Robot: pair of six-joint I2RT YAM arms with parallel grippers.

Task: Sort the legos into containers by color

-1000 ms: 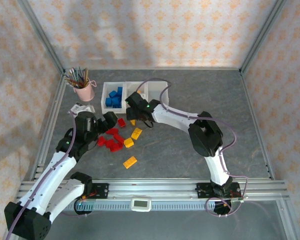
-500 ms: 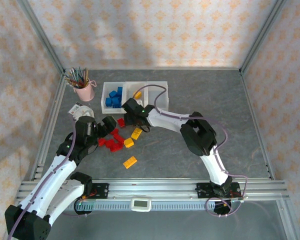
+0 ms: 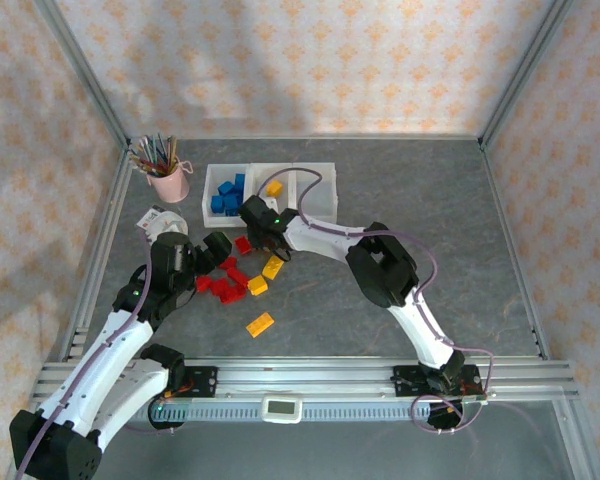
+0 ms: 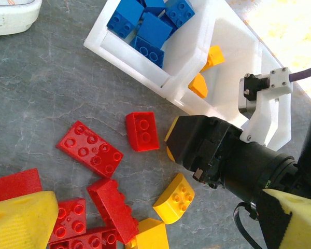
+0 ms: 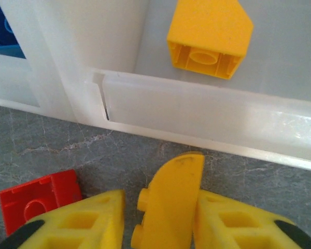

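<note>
Legos (image 3: 223, 283), small red and yellow plastic bricks, lay loose on grey tabletop (image 3: 430, 200) left of centre, just before three joined translucent white bins (image 3: 325, 203) toward far-left corner; blue ones in left bin, yellow in middle. Right gripper (image 5: 158, 220) was closing on curved yellow brick (image 5: 171, 192) beside bins' near wall. Left gripper (image 4: 155, 212) gaped wide, empty, over red bricks.

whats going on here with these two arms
Legos are being sorted by colour into white bins. The right gripper is closing on a yellow brick just in front of the bins. The left gripper hangs open over the red bricks on the table. Blue bricks sit in the left bin; a yellow piece lies in the middle one.
</note>
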